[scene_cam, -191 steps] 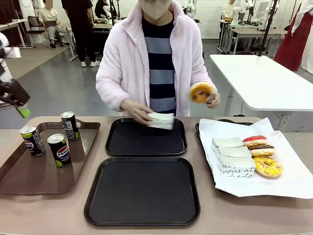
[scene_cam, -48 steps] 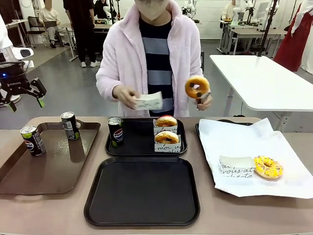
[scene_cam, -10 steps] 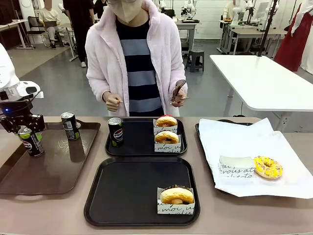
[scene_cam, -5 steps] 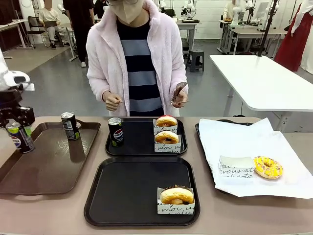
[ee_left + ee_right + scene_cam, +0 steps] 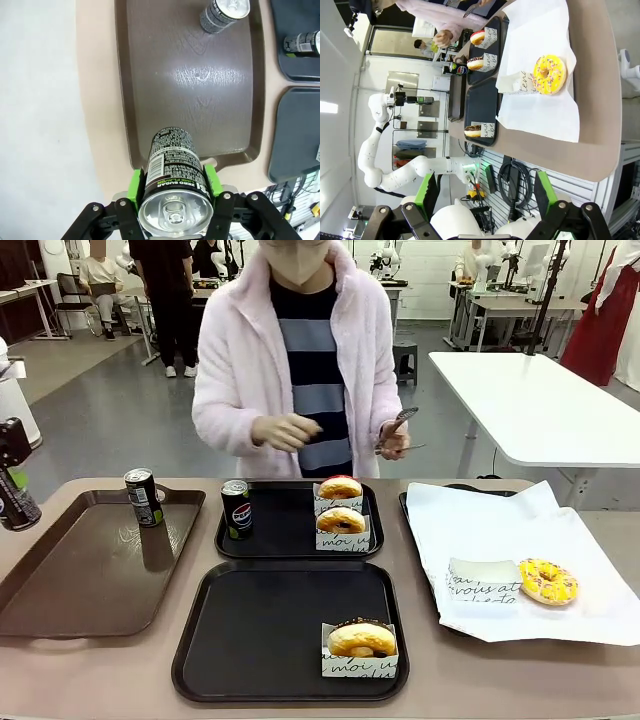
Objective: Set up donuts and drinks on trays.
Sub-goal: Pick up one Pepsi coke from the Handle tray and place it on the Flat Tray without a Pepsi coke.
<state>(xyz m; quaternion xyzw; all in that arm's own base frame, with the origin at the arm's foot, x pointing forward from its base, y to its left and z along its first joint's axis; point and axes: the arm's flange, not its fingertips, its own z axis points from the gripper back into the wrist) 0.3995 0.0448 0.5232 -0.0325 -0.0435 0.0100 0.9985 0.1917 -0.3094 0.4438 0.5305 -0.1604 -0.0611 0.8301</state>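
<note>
My left gripper (image 5: pixel 175 192) is shut on a black soda can (image 5: pixel 174 172), green pads on both its sides, above the near end of the brown tray (image 5: pixel 200 90). In the front view that can (image 5: pixel 20 510) hangs at the far left under the left gripper (image 5: pixel 10 485). The far black tray (image 5: pixel 290 535) carries one can (image 5: pixel 236 508) and two sleeved donuts (image 5: pixel 340 521). A chocolate-iced donut (image 5: pixel 361 639) sits on the near black tray (image 5: pixel 260 630). My right gripper (image 5: pixel 485 195) is open in the air off the table's right end.
Another can (image 5: pixel 143 496) stands on the brown tray (image 5: pixel 90 570). A yellow donut (image 5: pixel 547 580) and an empty sleeve (image 5: pixel 482 580) lie on the white paper (image 5: pixel 500 530) at the right. The person stands behind the far tray holding tongs (image 5: pixel 397 425).
My left gripper has lifted the can off the brown tray and carried it left toward the picture's edge. The person has shifted right and moved both hands.
</note>
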